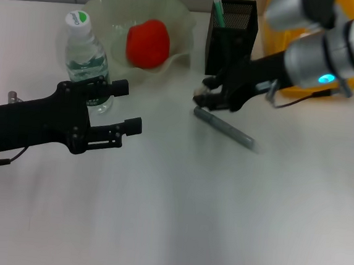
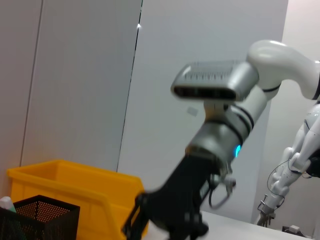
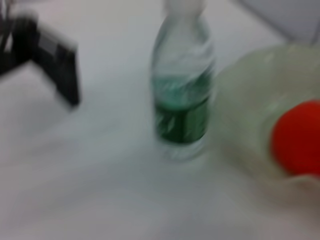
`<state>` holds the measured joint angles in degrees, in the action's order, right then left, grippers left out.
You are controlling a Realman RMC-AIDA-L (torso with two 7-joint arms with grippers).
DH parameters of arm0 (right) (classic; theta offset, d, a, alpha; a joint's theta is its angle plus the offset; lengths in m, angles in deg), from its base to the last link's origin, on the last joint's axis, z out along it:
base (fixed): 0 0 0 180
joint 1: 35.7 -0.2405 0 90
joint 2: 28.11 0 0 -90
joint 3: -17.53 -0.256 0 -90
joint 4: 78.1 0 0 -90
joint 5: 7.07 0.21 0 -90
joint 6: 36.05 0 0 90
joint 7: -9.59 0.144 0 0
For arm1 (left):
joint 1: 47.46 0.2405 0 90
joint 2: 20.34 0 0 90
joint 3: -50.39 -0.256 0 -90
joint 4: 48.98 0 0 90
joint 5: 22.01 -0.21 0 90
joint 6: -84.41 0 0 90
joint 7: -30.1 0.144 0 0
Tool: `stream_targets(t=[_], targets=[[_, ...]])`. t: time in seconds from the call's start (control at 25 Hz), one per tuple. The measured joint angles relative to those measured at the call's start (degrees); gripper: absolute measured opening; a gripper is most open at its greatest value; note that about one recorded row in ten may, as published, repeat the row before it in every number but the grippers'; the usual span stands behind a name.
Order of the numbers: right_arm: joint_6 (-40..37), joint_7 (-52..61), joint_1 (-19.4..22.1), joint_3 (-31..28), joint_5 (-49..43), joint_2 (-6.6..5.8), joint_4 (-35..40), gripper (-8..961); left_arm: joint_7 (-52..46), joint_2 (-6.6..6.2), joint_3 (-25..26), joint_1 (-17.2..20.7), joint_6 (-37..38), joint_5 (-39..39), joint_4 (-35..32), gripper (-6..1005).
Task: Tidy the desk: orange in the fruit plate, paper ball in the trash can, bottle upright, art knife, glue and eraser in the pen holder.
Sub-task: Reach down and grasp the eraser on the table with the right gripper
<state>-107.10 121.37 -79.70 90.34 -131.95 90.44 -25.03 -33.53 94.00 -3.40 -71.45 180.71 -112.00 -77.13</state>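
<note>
While the art knife (image 1: pixel 224 127) lies at centre right of the desk, its long axis running down-right, the right gripper (image 1: pixel 206 93) hangs just above its upper-left end, jaw state unclear, far nearer than the parted left gripper (image 1: pixel 131 107)

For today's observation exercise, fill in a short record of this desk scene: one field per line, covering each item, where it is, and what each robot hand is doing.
orange: inside the fruit plate
bottle: upright, beside the fruit plate
pen holder: black mesh, a green-and-white item standing in it
art knife: lying flat on the desk, in front of the pen holder
yellow bin: beside the pen holder
left hand: open, holding nothing, near the bottle
right hand: low over the art knife's far end; grip unclear
</note>
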Motion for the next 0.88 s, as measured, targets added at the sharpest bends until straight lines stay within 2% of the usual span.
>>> stream_targets(t=[0.16, 0.32, 0.52, 0.76, 0.88], targets=[[-3.58, 1.38, 1.59, -5.80, -0.22, 0.01, 5.13, 401, 0.11, 0.00, 0.00, 0.00, 0.16, 0.00, -0.07, 798], [-3.95, 2.50, 2.79, -9.84, -0.35, 0.00, 8.88, 399, 0.25, 0.00, 0.00, 0.00, 0.36, 0.00, -0.08, 798], [-3.34, 5.95, 1.76, -14.75, -3.05, -0.36, 10.64, 397, 0.29, 0.06, 0.00, -0.10, 0.71, 0.00, -0.14, 798], [0.69, 8.20, -0.16, -15.93, -5.70, -0.65, 10.74, 387, -0.21, 0.06, 0.00, -0.03, 1.23, 0.00, -0.72, 798], [3.95, 9.06, -1.36, -15.67, -9.88, 0.11, 10.34, 379, -0.23, 0.13, 0.03, -0.01, 1.68, 0.00, -0.76, 798]])
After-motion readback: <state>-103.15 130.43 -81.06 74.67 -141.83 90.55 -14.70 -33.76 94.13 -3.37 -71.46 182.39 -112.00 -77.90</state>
